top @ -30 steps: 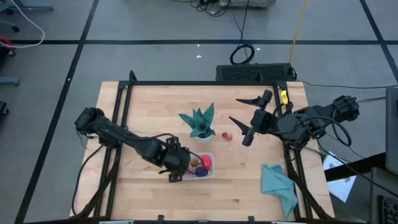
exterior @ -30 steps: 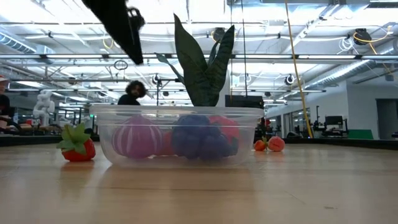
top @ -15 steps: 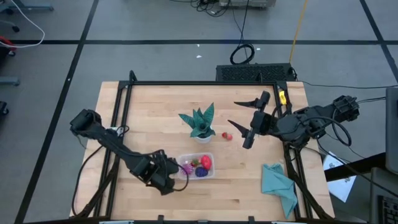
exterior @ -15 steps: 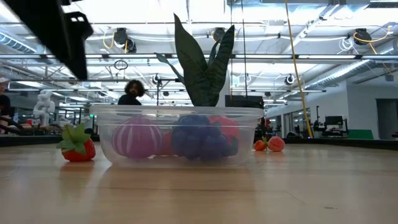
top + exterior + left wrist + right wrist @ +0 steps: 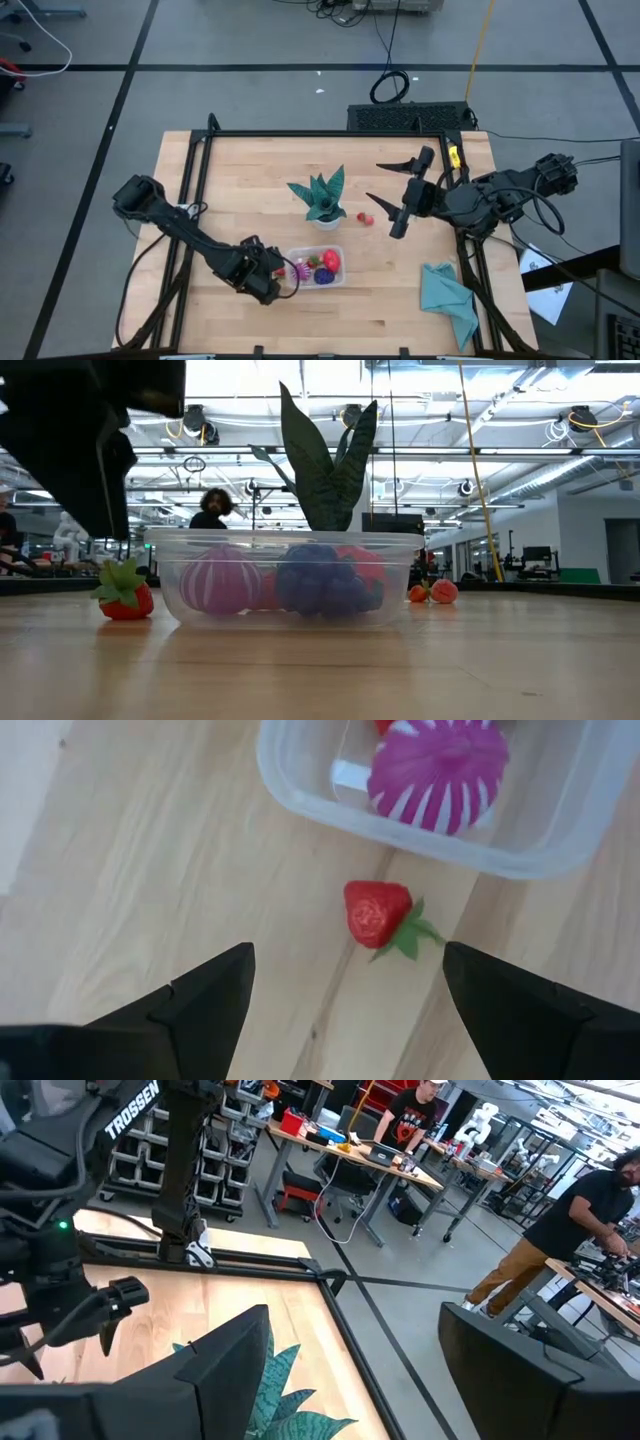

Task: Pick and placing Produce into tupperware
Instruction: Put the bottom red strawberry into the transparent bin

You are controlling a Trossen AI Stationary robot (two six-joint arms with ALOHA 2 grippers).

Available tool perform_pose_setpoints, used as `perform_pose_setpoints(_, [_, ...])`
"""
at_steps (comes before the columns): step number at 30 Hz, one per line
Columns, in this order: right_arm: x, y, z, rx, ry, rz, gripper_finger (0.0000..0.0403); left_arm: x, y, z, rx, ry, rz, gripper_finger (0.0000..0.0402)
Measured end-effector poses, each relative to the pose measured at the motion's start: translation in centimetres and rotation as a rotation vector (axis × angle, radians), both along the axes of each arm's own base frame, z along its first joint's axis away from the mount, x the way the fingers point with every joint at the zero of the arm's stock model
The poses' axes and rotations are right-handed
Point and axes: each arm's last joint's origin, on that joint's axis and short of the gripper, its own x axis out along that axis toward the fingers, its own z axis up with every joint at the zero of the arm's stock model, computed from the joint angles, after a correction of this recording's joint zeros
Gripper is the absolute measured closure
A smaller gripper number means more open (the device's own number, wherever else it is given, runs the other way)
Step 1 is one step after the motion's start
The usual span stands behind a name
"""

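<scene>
The clear tupperware [image 5: 320, 267] holds a pink-purple striped ball [image 5: 438, 765], a dark purple piece [image 5: 325, 582] and a red piece [image 5: 329, 261]. A red strawberry [image 5: 378, 912] lies on the wood just outside the tupperware's left wall [image 5: 165, 585]. My left gripper [image 5: 347, 960] hangs open above this strawberry, pointing steeply down, with a finger on either side and clear of it. Two small red pieces [image 5: 365, 217] lie near the plant pot. My right gripper [image 5: 387, 183] waits open, high over the table's far right.
A teal spiky plant [image 5: 322, 197] in a white pot stands just behind the tupperware. A teal cloth [image 5: 450, 300] lies at the near right corner. A black frame [image 5: 330, 133] borders the table. People work at desks in the room beyond.
My left gripper has moved from above the tupperware toward the table's left edge and down, rolling its wrist, and now hangs over the strawberry beside the container. Its fingers have stayed open. The produce and tupperware have not moved.
</scene>
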Motion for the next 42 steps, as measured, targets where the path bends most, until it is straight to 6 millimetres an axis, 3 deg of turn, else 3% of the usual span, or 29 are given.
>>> perform_pose_setpoints(25, [0.0,0.0,0.0,-0.001,0.001,0.000,0.0122,-0.1,1.2,-2.7,-0.043,-0.007,-0.059,0.0071])
perform_pose_setpoints(42, [0.0,0.0,0.0,-0.002,0.000,-0.001,0.0122,-0.1,1.3,-2.5,-0.034,-0.009,-0.076,0.0071])
